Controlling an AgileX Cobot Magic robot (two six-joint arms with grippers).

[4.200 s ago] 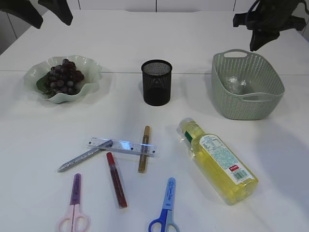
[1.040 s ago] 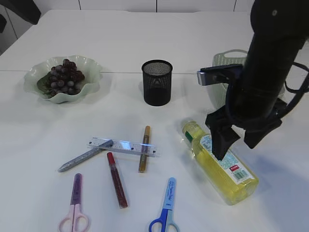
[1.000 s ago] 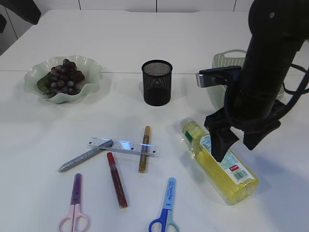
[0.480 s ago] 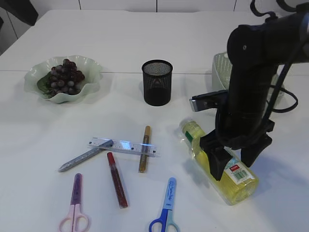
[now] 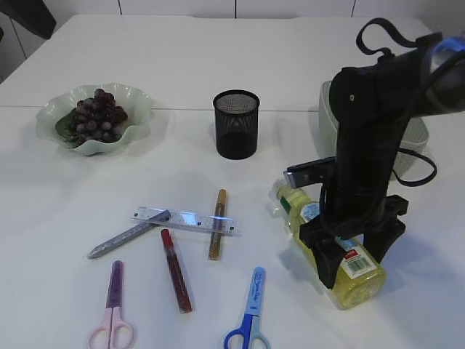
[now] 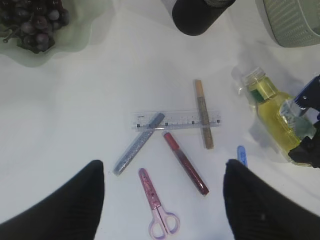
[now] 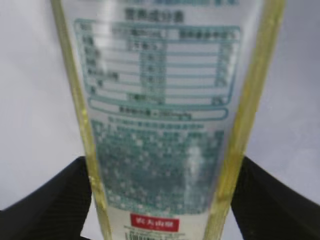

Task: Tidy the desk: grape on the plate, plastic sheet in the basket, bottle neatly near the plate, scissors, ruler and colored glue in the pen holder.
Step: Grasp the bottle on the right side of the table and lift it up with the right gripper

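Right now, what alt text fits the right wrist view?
Close-up of a yellow bottle lying on a white table, its printed label facing the camera. The open right hand straddles it, one dark finger on each side.

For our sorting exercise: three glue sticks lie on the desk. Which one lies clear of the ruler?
The red glue stick. It lies below the ruler without crossing it, while the silver glue stick and gold glue stick both overlap it.

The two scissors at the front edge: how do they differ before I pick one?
The pink scissors have pink handles and a purple blade cover; the blue scissors have blue handles and a blue cover. The pink scissors lie front left, below the silver glue pen; the blue scissors lie nearer the middle, closer to the bottle. Both lie flat, closed, blades pointing away from the front edge, handles partly cut off by the frame.
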